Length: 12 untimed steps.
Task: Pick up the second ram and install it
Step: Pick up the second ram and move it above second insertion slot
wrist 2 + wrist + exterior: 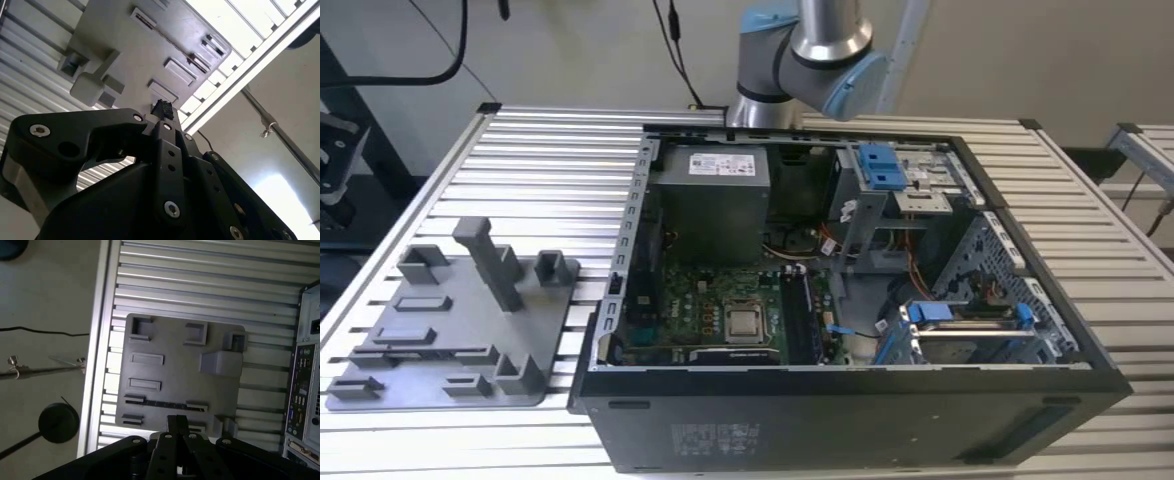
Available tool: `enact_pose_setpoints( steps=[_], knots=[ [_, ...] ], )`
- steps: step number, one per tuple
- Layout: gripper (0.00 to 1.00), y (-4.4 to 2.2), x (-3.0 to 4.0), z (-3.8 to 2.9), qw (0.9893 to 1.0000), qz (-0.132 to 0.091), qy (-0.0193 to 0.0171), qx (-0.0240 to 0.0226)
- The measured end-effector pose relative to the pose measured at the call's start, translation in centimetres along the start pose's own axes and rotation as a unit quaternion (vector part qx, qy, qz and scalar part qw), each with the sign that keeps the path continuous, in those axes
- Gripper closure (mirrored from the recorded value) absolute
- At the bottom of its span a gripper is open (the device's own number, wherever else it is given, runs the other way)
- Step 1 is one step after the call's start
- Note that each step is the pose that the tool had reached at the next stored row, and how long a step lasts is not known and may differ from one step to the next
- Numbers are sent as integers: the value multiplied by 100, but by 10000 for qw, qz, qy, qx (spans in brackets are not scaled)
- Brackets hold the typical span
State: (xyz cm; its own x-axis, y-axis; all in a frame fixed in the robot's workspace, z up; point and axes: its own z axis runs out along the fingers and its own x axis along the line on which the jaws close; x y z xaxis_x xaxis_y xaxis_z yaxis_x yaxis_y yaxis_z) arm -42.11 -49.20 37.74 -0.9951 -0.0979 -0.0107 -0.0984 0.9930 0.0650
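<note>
Nearest, on the exterior view's left, a grey tray (454, 300) sits on the slatted table (547, 180). Blocks and one tall post stand up from it. In the first wrist view the second ram (165, 404) lies in a long slot of the tray (175, 370), showing as a slim dark strip seen edge-on. The gripper (177, 422) hangs over the tray beside that strip, not touching it, with its fingers drawn together and nothing between them. In the second wrist view the gripper (162, 107) is likewise clear of the tray (130, 55). To the right stands the open computer case (854, 395), just beside the tray, its green motherboard (720, 300) lying flat inside. Farthest off, the arm (807, 60) rises behind the case.
</note>
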Motion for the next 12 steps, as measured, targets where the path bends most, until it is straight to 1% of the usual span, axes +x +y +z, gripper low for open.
enact_pose_setpoints(
  steps=[3, 8, 12],
  knots=[
    [89, 0, 0, 0, 10000, -21, 1, 0],
    [89, 1, 0, 0, 9999, -171, 11, -2],
    [89, 0, 0, 0, 9998, -209, 13, -2]
  ],
)
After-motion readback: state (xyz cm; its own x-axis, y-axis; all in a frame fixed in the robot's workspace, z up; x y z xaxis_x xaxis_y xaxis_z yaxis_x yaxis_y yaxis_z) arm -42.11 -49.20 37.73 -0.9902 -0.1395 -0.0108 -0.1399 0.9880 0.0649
